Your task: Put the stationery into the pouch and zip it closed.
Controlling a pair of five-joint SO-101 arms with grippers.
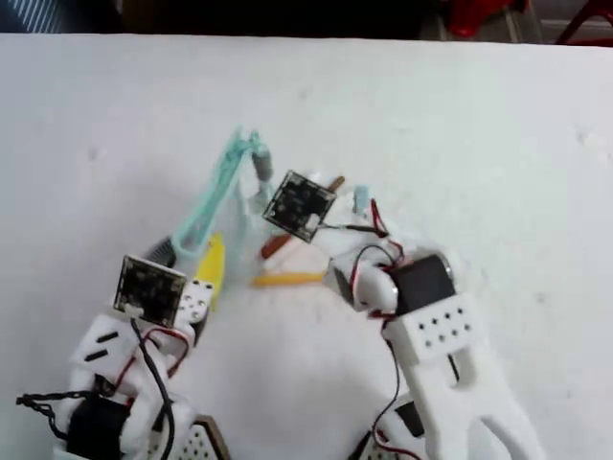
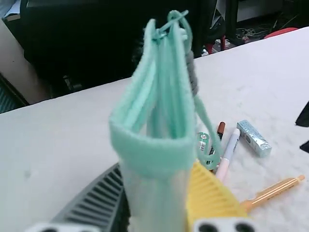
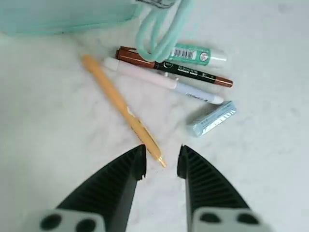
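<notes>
Our left gripper (image 2: 155, 195) is clamped on the mint-green pouch (image 2: 159, 111). Our right gripper (image 3: 161, 162) hangs with jaws parted over the tip of the orange pen (image 3: 120, 108), which lies on the table (image 1: 479, 125) just beside the pouch.

The mint-green fabric pouch (image 3: 63, 17) is chopped off by the edge in the right wrist view, and its mint cord loop (image 3: 154, 48) hides part of the green-labelled tube (image 3: 193, 54). From above, a square black circuit board (image 1: 300, 206) covers most of the pens (image 1: 285, 280).
</notes>
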